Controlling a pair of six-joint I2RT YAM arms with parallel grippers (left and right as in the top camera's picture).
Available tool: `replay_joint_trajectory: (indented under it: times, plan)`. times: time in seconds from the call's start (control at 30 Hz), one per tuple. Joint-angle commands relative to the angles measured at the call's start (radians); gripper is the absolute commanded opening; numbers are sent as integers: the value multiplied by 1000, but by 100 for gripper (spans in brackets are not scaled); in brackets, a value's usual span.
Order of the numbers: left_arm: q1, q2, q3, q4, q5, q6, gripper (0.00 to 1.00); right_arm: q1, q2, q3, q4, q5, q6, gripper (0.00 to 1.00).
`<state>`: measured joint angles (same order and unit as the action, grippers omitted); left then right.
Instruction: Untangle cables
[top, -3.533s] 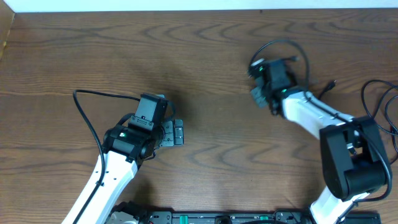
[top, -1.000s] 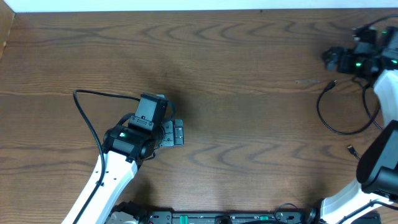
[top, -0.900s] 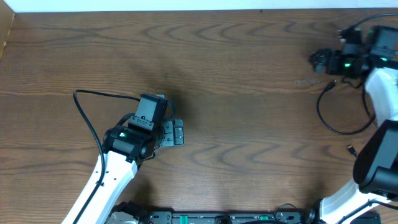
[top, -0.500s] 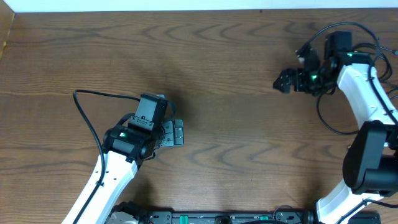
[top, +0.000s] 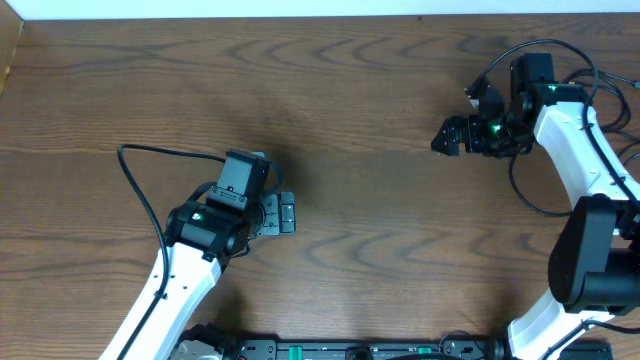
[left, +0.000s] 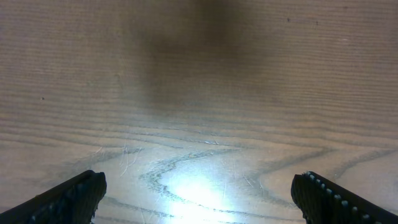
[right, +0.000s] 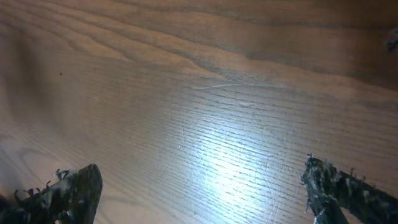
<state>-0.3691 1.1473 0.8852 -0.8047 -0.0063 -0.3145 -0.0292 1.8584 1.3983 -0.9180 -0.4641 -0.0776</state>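
Rightward, behind the spread, empty right jaws facing left: cables looped on surface beside right arm, the nearer one; left jaws spread too, well apart

tool spread wide over table

the table lies open between left arm and right arm; only cables loop beside the right arm.
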Motion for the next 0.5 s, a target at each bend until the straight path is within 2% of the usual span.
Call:
replay_joint_trajectory:
  times: [0.0,0.47]
  plan:
    - [4,-8,20,-2,-13,-5,100,5,-2,18,-1,-13,-6,99]
    - [4,-8,20,-2,-13,-5,100,3,6,18,9,13,-6,99]
